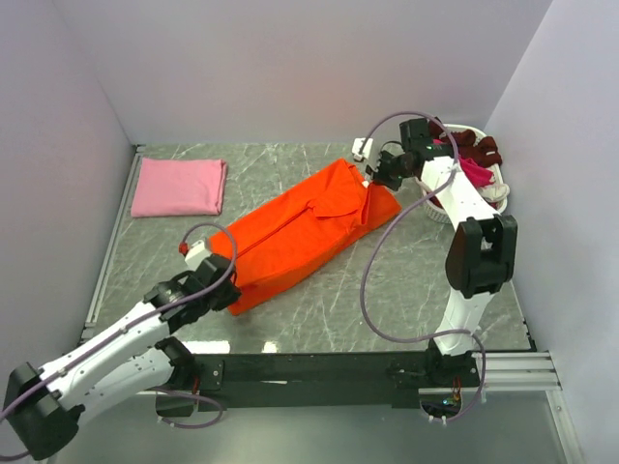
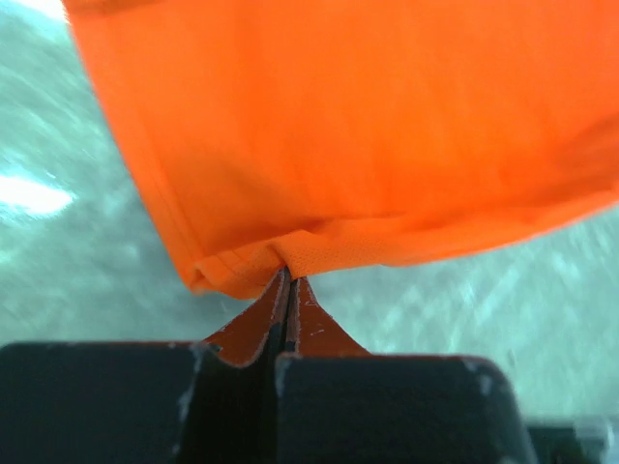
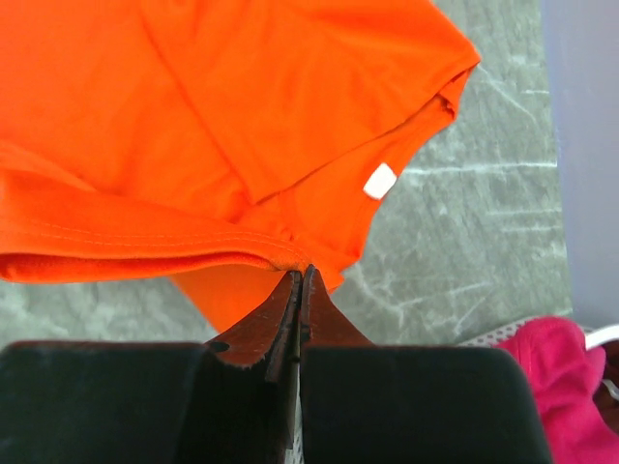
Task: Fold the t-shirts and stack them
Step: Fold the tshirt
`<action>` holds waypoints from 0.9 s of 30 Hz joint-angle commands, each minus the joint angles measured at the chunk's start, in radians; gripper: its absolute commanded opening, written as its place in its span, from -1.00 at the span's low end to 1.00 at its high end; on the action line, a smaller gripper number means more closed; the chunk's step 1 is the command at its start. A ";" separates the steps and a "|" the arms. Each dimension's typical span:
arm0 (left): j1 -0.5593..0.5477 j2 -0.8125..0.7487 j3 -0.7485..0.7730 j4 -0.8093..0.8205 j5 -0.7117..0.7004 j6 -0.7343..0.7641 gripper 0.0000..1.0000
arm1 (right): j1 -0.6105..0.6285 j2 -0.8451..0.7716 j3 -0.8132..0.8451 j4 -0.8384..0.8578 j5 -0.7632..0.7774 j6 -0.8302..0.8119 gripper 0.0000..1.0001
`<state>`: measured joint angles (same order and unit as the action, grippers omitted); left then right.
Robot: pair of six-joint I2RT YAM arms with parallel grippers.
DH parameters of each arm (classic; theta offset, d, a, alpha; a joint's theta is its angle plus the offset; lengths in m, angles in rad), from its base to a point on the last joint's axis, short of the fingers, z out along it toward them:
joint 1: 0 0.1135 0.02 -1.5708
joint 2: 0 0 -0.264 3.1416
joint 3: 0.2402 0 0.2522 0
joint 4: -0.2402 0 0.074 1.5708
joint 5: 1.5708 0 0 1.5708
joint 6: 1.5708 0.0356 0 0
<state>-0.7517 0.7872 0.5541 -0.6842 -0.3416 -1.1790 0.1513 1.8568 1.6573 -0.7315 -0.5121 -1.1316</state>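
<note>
The bright orange t-shirt (image 1: 300, 232) lies stretched diagonally across the middle of the table. My left gripper (image 1: 224, 290) is shut on its near-left hem, seen pinched in the left wrist view (image 2: 290, 275). My right gripper (image 1: 379, 182) is shut on its far-right edge, seen in the right wrist view (image 3: 302, 271), with a white label (image 3: 380, 181) showing. A folded light pink t-shirt (image 1: 179, 186) lies flat at the far left. Magenta (image 1: 474, 172) and dark maroon (image 1: 479, 147) shirts sit in the basket.
A white plastic basket (image 1: 498, 198) stands at the far right against the wall, behind my right arm. The magenta cloth also shows in the right wrist view (image 3: 566, 387). Walls close in the table on the left, back and right.
</note>
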 commanded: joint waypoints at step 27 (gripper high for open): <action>0.215 0.187 0.018 0.052 -0.028 0.078 -0.99 | 0.159 0.281 0.262 0.161 0.164 0.188 -1.00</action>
<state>-0.5415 0.9668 0.5537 -0.6033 -0.3237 -1.0710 0.2955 2.1296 1.8565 -0.6052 -0.3859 -0.9642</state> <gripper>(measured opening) 0.012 0.009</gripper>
